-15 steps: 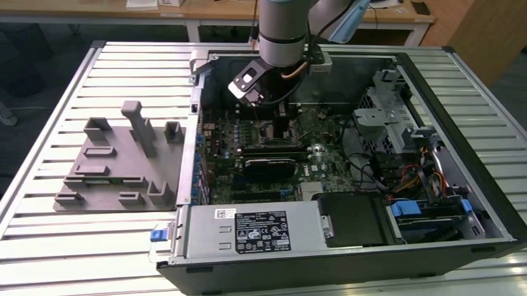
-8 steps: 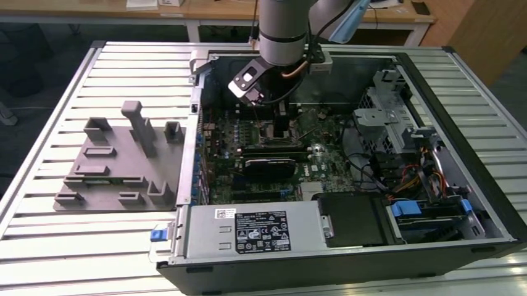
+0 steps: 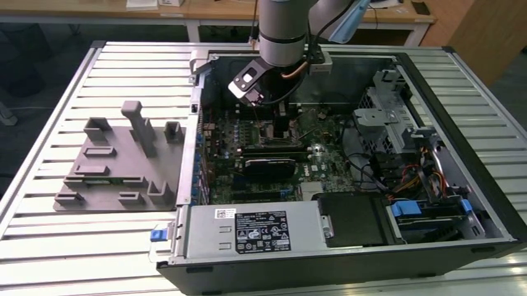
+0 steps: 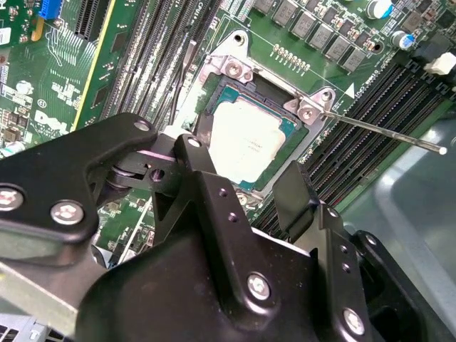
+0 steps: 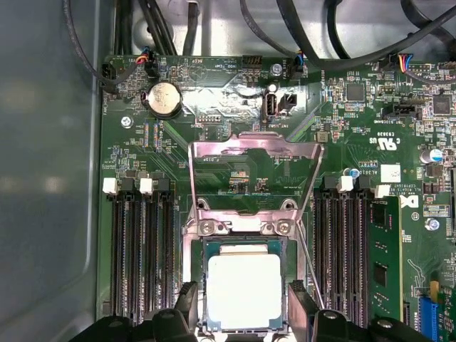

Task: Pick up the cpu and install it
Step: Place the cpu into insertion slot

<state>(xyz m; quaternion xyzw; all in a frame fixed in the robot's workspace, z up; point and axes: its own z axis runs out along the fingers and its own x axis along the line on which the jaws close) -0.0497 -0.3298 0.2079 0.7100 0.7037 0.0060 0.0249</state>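
Three views, same story.

Exterior view: arm reaches down into the open computer case, which lies on its side on the slatted counter. The gripper hangs just above the far part of the motherboard. The case also holds a power supply at the near wall and drive bays toward the exterior view's right. The grey fixture tray sits on the counter at the exterior view's left, well apart from the gripper.

Second wrist view: cpu lies flat inside the socket, silver top up. The gripper is spread, its black fingers on either side of the socket, gripping nothing and not touching the cpu that I can see. The thin retention lever sticks out sideways, unlatched.

First wrist view: load plate is swung up and open, so nothing clamps the cpu. Memory slots flank the socket on both sides, with one memory stick fitted.

Handling, my read: the cpu is light, stiff and thin. The metal lid is probably slick, and the underside and socket contacts are fragile. Grip only two opposite edges, keep it level, no tilt or drag.
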